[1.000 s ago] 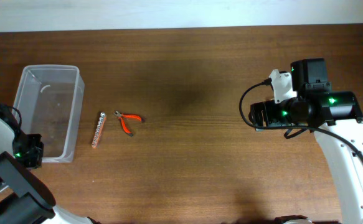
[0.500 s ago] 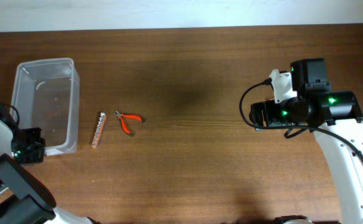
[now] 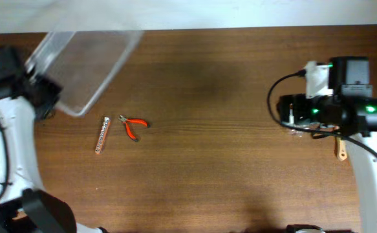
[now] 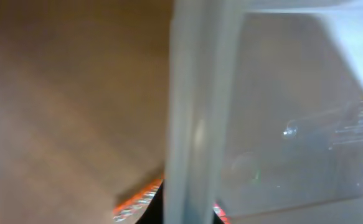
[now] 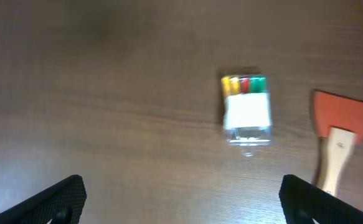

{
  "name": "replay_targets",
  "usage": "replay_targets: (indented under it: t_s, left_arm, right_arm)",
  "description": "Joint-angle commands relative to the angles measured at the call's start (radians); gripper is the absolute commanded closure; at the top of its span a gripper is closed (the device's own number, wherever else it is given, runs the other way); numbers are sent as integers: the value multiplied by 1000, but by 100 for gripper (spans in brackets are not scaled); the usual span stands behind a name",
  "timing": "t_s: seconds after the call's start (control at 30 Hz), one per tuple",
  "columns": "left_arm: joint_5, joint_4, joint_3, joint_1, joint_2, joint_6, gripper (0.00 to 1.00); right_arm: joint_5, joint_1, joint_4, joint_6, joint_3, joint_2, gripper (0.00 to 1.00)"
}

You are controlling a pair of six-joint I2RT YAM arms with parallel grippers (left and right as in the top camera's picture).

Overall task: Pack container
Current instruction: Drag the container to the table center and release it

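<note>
The clear container (image 3: 88,61) is off the table, tilted, at the far left. My left gripper (image 3: 46,94) is shut on its near rim. In the left wrist view the thick rim (image 4: 197,112) runs up between the jaws of the left gripper (image 4: 187,211), and the clear wall (image 4: 293,124) fills the right side, blurred. My right gripper (image 5: 184,205) is open and empty above bare table, its black fingertips (image 5: 66,196) far apart. In the overhead view the right gripper (image 3: 286,116) sits at the right.
Orange-handled pliers (image 3: 134,125) and a silvery strip (image 3: 102,134) lie left of centre. A small clear box of coloured markers (image 5: 246,109) and an orange scraper with a wooden handle (image 5: 337,140) lie ahead of the right gripper. The scraper handle (image 3: 339,150) shows by the right arm.
The left arm has lifted the container off the table, swung it toward the far edge and tilted it. The right arm has shifted a little to the right.
</note>
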Motion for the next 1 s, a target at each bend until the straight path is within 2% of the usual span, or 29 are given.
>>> replay_targets:
  t_s: [0.0,0.13,0.3,0.43,0.97]
  left_arm:
    - [32,11,46,-184,-34,295,98]
    - [31,11,45,-367,-11,437,98]
    - [5,8,32,-526,51,449,98]
    - [5,8,19,-598,139,449,98]
    - [-26,-48,17,-558,362,434,98]
  right_arm:
    - [-2,-82,-5,82,27,-21,1]
    - [-2,-174,-22,117,27,-21,1]
    - [-10,-223,-41,127,27,-21,1]
    - [-9,-222,-47,119,27,-21,1]
    - [-10,-222,-50,103,27,-21,2]
